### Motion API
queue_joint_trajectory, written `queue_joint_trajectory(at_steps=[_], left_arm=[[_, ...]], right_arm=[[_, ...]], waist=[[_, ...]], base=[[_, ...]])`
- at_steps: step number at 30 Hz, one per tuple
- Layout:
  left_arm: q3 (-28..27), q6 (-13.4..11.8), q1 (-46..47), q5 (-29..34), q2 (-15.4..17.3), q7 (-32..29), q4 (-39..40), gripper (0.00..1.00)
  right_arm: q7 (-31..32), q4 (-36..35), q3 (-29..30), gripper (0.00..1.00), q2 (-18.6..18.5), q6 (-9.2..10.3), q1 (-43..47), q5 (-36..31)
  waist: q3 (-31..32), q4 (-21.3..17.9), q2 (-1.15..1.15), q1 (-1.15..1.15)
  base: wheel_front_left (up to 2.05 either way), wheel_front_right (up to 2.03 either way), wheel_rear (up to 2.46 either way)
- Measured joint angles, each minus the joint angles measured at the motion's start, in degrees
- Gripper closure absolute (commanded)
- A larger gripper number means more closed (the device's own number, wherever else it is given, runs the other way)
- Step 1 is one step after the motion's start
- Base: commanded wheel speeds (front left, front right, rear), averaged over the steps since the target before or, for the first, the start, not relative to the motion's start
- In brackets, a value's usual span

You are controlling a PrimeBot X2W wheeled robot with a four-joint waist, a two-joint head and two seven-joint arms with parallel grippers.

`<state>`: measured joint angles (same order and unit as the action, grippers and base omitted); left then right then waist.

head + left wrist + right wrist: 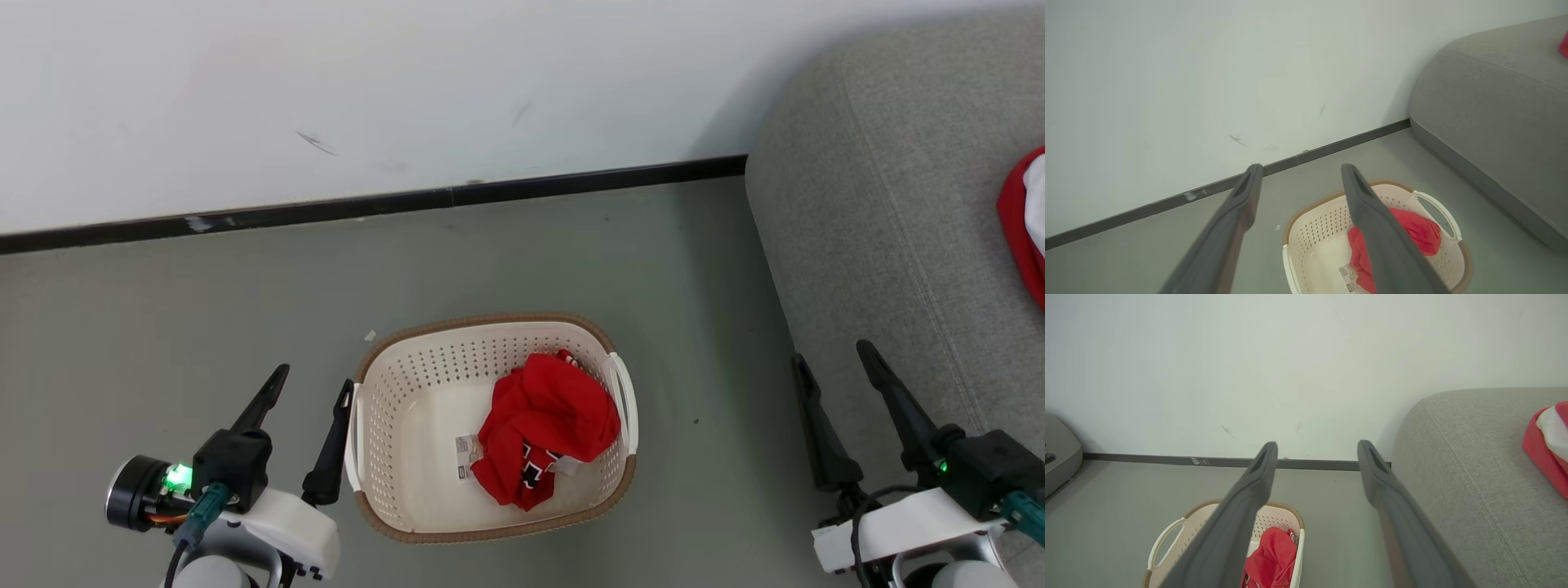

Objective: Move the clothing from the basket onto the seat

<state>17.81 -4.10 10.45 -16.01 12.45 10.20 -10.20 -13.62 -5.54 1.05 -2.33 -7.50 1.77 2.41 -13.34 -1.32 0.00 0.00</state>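
Floor (163, 327) grey under laundry basket (490, 320), white wall (408, 82) behind, sofa seat (898, 245) right of it; red garment (547, 425) inside; left gripper (317, 376), right gripper (831, 352) both spread, empty.

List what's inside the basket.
Crumpled red clothing with black-and-white trim lies in the right half of the basket, overlapping a paper label. Anything beneath the fabric is covered.

A basket (408, 384) of smooth cream perforated plastic with a brown woven-look rim holds soft, crumpled red cloth clothing (547, 416) and a paper label (467, 454). The seat (882, 245) is matt, coarse-woven grey fabric; the floor (163, 310) looks smooth and matt.
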Motion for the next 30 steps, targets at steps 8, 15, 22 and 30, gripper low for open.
queue_joint_trajectory(at_steps=[8,15,22,30], left_arm=[[3.59,1.83,5.17,2.21,-0.81,-1.25,-2.44,0.0],[7.19,3.7,9.04,4.79,-1.76,-2.64,-5.36,0.0],[9.53,5.06,12.2,6.76,-1.68,-3.67,-9.17,0.0],[11.65,6.53,15.1,9.23,-1.2,-5.03,-13.04,0.0]], right_arm=[[-0.08,-1.36,1.49,0.0,0.0,0.0,-2.27,0.19],[-0.18,-1.92,2.15,0.0,0.01,0.0,-4.05,0.63],[-0.51,-2.65,3.42,0.0,0.01,0.0,-5.58,1.67],[-0.58,-2.82,3.34,0.0,0.02,0.0,-7.49,2.38]], waist=[[-4.48,-1.88,0.0,0.0],[-8.2,-3.86,0.0,0.0],[-11.76,-6.07,0.0,0.0],[-15.23,-8.26,0.0,0.0]], base=[[0.0,0.0,0.0],[0.0,0.0,0.0],[0.0,0.0,0.0],[0.0,0.0,0.0]])
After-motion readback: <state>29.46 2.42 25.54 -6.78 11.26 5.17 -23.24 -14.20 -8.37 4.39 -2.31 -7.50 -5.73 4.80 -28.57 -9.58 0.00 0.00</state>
